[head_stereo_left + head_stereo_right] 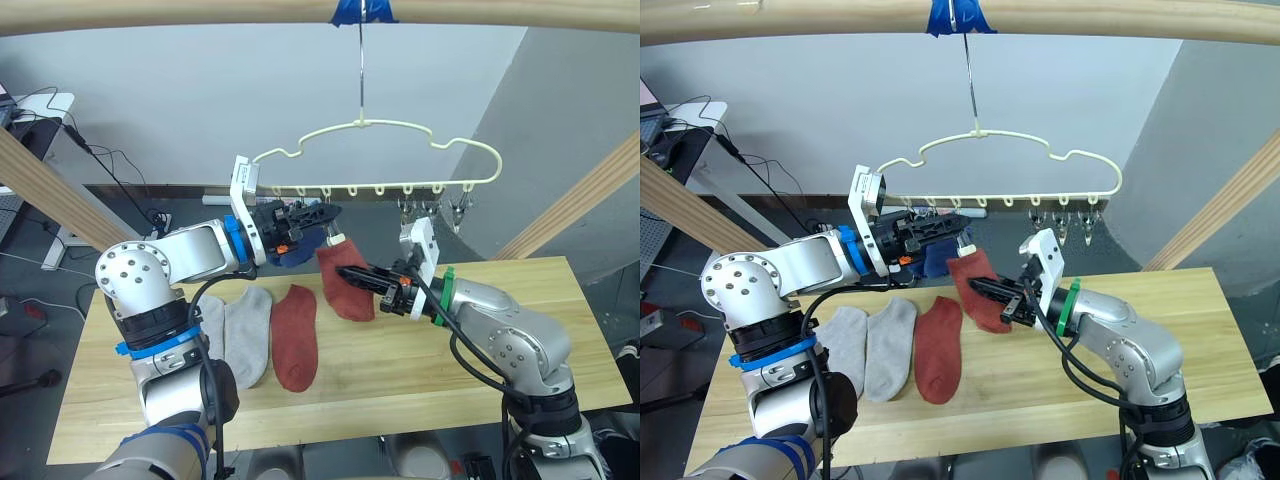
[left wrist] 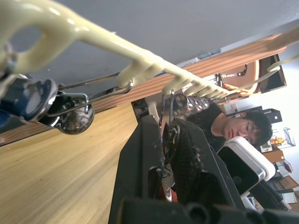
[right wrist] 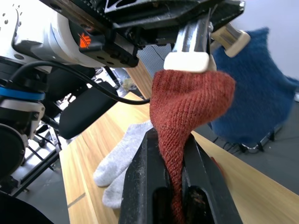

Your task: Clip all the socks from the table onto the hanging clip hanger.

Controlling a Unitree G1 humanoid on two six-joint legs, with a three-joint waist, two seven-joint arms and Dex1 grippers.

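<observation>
One rust sock [image 3: 187,107] is gripped by the right gripper [image 1: 372,283] fingers and presented to a clip [image 3: 189,58] squeezed by the left gripper [image 1: 312,218]; insertion, then clip release, is judged next.

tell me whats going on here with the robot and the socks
The right gripper holds a rust red sock up to a clip on the cream hanger, and the left gripper is squeezing that clip. A blue sock already hangs. Two grey socks and another red sock lie on the table.
</observation>
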